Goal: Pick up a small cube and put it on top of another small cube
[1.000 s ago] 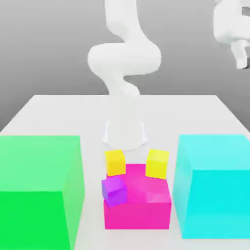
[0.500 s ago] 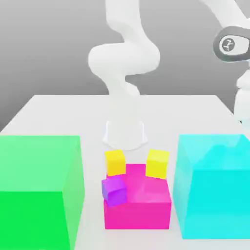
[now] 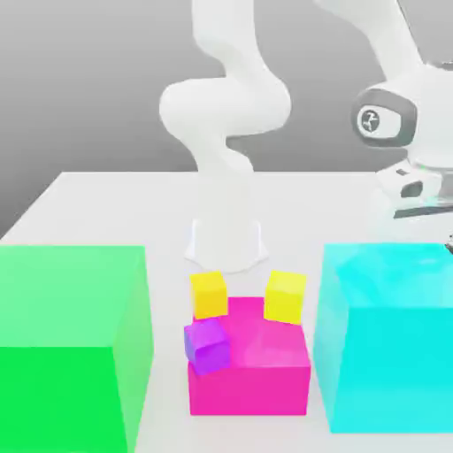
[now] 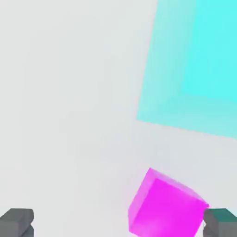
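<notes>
- White table (image 3: 106, 212), grey backdrop; you have no containers here.
- Small purple cube (image 3: 207, 344) at lower centre leans against the pink block (image 3: 257, 367).
- Gripper (image 4: 118, 222) released, holding nothing.

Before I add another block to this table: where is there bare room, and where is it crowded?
Free: the white table behind the green cube, toward the exterior view's left of the arm's base. Crowded: the middle, where two yellow cubes, a purple cube and a magenta block cluster beside the cyan cube.
</notes>
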{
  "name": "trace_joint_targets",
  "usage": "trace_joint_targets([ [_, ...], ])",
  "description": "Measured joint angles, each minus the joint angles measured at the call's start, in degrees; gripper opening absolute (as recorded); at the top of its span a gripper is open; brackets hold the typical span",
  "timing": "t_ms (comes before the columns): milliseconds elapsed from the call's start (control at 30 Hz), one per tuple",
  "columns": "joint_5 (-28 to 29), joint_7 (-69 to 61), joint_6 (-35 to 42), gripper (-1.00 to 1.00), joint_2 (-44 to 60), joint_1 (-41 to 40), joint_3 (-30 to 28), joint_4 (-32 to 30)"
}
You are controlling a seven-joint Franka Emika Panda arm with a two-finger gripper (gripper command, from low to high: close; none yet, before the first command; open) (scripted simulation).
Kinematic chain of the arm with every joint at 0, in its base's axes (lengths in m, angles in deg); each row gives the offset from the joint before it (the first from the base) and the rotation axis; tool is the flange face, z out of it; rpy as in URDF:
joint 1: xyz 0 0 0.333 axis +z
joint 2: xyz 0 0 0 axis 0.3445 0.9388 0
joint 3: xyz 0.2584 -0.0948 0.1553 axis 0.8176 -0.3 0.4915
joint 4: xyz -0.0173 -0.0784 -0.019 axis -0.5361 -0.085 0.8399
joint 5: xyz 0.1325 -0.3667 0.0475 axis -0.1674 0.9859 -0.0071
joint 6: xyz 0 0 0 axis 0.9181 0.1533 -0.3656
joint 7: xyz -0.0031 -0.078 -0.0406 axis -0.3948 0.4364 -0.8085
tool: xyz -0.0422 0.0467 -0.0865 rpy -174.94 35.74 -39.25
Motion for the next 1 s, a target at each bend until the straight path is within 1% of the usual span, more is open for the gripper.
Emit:
trace_joint_targets([
  [167,0.54,9.70,-4.24,0.00,2.94,-1.38,0.65,-3.29],
  [267,2.59,16.03,-6.54,0.00,4.30,-3.12,0.41,-4.78],
  [367,5.94,22.81,-8.51,0.00,5.28,-4.46,0.63,-5.93],
  [433,10.73,27.24,-10.10,0.00,7.20,-2.22,0.14,-5.71],
  [500,16.82,31.91,-11.91,0.00,9.89,-1.70,-2.96,-5.14],
  [567,23.21,36.64,-13.72,0.00,12.71,0.87,-7.23,-4.43],
  [667,31.70,42.94,-16.45,0.00,16.82,6.65,-15.09,-3.32],
  [767,37.88,47.56,-19.42,0.00,20.73,13.68,-23.62,-2.33],
  [800,39.30,48.63,-20.22,-1.00,21.74,15.46,-25.75,-2.10],
  [967,39.30,48.63,-20.40,-1.00,21.75,15.46,-25.75,-2.10],
  [1000,39.97,49.13,-20.78,-1.00,22.24,16.39,-26.83,-1.98],
])
